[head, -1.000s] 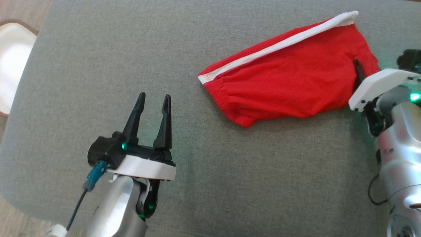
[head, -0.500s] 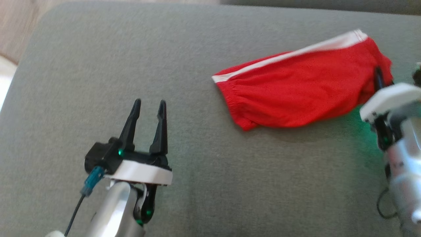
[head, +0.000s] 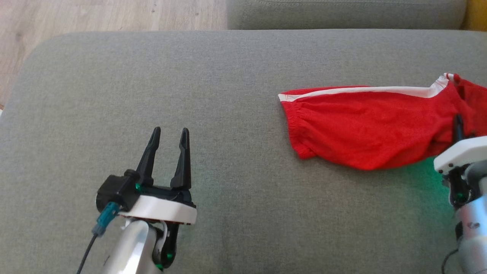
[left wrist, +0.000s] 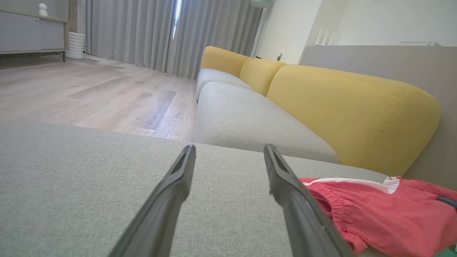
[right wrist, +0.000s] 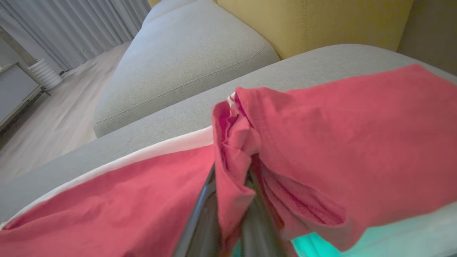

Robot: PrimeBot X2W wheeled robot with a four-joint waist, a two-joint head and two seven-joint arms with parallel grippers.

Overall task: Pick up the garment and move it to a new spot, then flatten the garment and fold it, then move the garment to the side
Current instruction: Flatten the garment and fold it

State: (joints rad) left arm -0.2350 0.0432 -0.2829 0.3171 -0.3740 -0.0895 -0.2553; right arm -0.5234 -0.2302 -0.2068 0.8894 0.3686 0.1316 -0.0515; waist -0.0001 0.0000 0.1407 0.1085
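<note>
Right claw (right wrist: pixel 228 200) pinching red garment (head: pixel 365 125), wrist low

No lettering, label, brand mark or number can be read anywhere, not even on the red garment (head: pixel 365 125) or the grey cushion (head: pixel 228 95).

cushion (head: pixel 228 76) carries garment (head: pixel 365 129) on its right half, right gripper (head: pixel 457 123) at garment's right end with fingers in a fold, left gripper (head: pixel 170 132) front-left, well apart from garment, sofa (head: pixel 342 13) behind, floor (head: pixel 95 15) behind-left.
</note>
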